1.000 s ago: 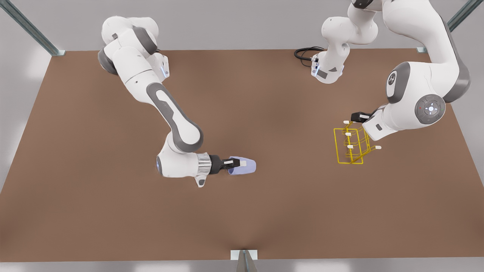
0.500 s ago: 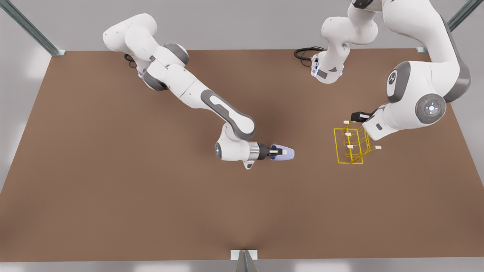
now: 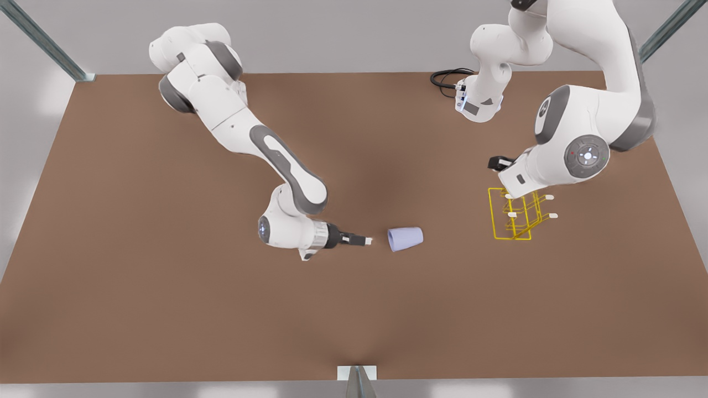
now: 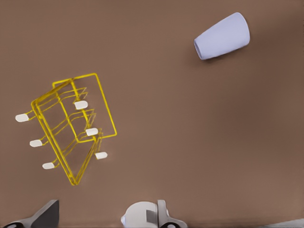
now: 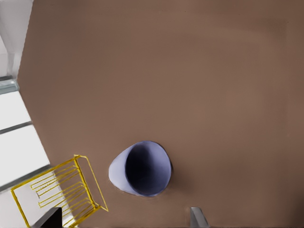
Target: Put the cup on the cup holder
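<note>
Cup (image 3: pixel 405 239) lay on its side on the table (image 3: pixel 166 304), well short of the cup holder (image 3: pixel 511 218) — right gripper (image 3: pixel 368 240), fingers apart, empty beside its mouth, left gripper (image 3: pixel 498 163) waiting above the holder — so a fresh grasp seemed the next need.

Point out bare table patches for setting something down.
Free: the table along the front view's bottom, and the gap between the cup and the cup holder. Crowded: the cup holder's far side, under the left gripper; the right gripper near the cup.

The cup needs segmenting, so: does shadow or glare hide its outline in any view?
Front view: the cup lies evenly lit on the table, no glare, no hard shadow. Left wrist view: outline clean against the brown. Right wrist view: its inside is darker, rim still distinct.
</note>
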`<state>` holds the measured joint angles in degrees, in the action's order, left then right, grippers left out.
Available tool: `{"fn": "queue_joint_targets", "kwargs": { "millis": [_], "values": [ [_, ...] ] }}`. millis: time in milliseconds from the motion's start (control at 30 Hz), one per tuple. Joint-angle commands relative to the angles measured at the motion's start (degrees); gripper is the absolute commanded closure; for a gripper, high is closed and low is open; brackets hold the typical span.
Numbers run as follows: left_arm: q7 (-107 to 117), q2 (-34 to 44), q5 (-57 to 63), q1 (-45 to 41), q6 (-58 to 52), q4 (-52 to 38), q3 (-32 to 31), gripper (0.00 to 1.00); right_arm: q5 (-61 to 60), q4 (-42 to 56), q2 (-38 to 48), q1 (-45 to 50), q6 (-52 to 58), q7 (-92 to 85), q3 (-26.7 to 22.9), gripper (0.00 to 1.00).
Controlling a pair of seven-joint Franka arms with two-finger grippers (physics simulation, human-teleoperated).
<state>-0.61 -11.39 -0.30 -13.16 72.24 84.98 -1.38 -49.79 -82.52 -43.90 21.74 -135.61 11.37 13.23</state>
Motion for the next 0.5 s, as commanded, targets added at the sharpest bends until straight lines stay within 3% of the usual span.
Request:
{"fn": "queue_joint_targets", "kwargs": {
  "millis": [0, 33, 100, 133, 167, 200, 233, 267, 300, 367, 467],
  "values": [
    [34.1, -1.3, -0.7, -2.6, -0.4, 0.4, -1.3, 0.00, 14.4, -4.0, 7.8, -3.0, 12.0, 2.2, -5.0, 0.00],
    [57.6, -3.7, -1.0, -5.8, 5.9, 1.3, -1.4, 0.00, 22.2, -2.0, 10.1, -4.9, 22.5, 1.9, -9.6, 0.00],
    [109.8, -14.2, -0.6, -9.6, 25.1, 2.2, -1.6, 0.00, 33.8, 3.9, 14.7, -8.5, 31.3, 1.9, -16.7, 0.00],
    [124.6, -19.5, -0.5, -10.1, 29.9, 0.6, -1.6, 0.00, 34.5, 13.8, 14.5, -10.7, 41.9, 1.9, -18.7, 0.00],
    [137.8, -25.2, -0.2, -10.3, 32.3, -7.3, -1.1, 0.00, 39.3, 18.5, 17.0, -13.0, 51.8, -0.7, -18.7, 0.00],
    [146.2, -26.4, -0.5, -9.4, 36.6, -8.6, -1.0, 0.00, 47.1, 14.0, 22.2, -14.0, 52.4, -8.7, -19.4, 0.00],
    [155.5, -26.6, -0.4, -9.4, 40.7, -7.6, -1.0, 0.00, 47.1, 6.1, 27.8, -16.6, 51.2, -9.4, -19.8, 0.00],
    [165.1, -26.6, -0.7, -9.0, 44.7, -5.4, -1.0, 0.00, 47.2, -8.2, 37.5, -17.4, 42.5, -9.7, -19.9, 0.00],
    [169.9, -24.7, -1.1, -7.5, 49.7, -2.3, -1.1, 0.00, 47.3, -11.5, 39.2, -19.2, 40.8, -9.8, -19.4, 0.00],
    [170.9, -24.2, -5.4, -7.5, 54.8, 0.8, -1.1, 0.00, 49.3, -8.4, 37.0, -27.4, 42.3, -9.8, -9.1, 0.00],
    [177.0, -24.1, -7.4, -7.5, 60.6, 3.0, -1.3, 0.00, 49.9, -2.9, 34.2, -25.9, 44.0, -9.2, -8.8, 0.00]
  ]
}}
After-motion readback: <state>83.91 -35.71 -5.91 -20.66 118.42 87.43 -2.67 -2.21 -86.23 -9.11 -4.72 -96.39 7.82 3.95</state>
